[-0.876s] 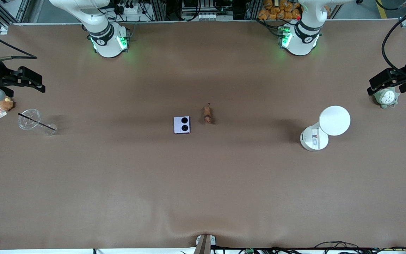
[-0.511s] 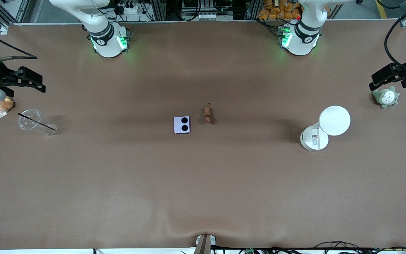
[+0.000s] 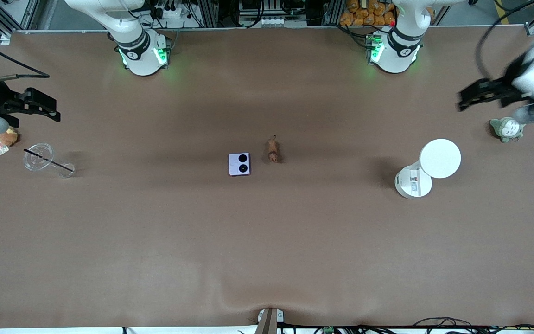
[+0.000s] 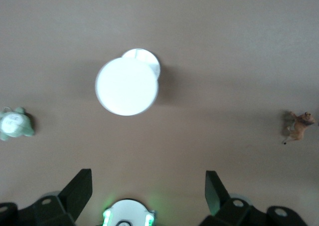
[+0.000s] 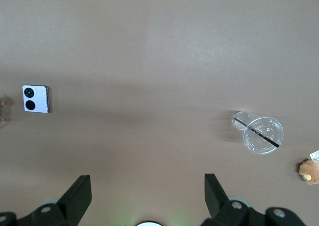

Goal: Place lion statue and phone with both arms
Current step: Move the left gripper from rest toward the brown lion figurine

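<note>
On the bench stand a white lamp, a clear cup, a brown plush and a grey-green plush.

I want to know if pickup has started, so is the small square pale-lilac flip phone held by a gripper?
No, the small square pale-lilac flip phone lies flat on the brown table, with no gripper near it.

Even overhead light, soft shadows; the left gripper is motion-blurred, the left wrist view soft.
</note>
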Action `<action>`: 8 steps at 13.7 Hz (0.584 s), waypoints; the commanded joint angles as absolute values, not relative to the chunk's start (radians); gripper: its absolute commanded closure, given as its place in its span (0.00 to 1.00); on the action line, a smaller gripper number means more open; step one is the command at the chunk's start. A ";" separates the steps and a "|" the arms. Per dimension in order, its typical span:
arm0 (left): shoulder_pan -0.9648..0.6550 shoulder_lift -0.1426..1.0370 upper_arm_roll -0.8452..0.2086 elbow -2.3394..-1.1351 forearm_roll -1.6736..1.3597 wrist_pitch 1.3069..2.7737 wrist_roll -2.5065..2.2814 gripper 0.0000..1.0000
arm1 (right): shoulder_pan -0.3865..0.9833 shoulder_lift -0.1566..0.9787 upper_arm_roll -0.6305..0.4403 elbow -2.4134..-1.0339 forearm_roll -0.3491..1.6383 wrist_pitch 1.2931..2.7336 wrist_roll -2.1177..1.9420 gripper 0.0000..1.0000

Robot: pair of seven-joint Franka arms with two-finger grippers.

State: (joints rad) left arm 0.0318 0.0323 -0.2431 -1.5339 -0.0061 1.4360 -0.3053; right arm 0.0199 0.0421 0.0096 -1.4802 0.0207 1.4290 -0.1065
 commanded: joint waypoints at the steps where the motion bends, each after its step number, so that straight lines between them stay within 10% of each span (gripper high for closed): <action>1: 0.026 0.103 -0.349 -1.560 -0.006 1.503 -0.409 0.00 | 0.015 0.031 0.014 -1.489 0.035 1.425 -0.094 0.00; 8: -0.102 0.185 -0.446 -1.801 -0.009 1.931 -0.742 0.00 | 0.018 0.031 0.012 -1.489 0.035 1.407 -0.094 0.00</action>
State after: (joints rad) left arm -0.0607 0.1808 -0.4455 -1.7492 -0.0064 1.8401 -0.6480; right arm 0.0203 0.0420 0.0099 -1.4816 0.0210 1.4132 -0.1065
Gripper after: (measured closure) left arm 0.000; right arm 0.000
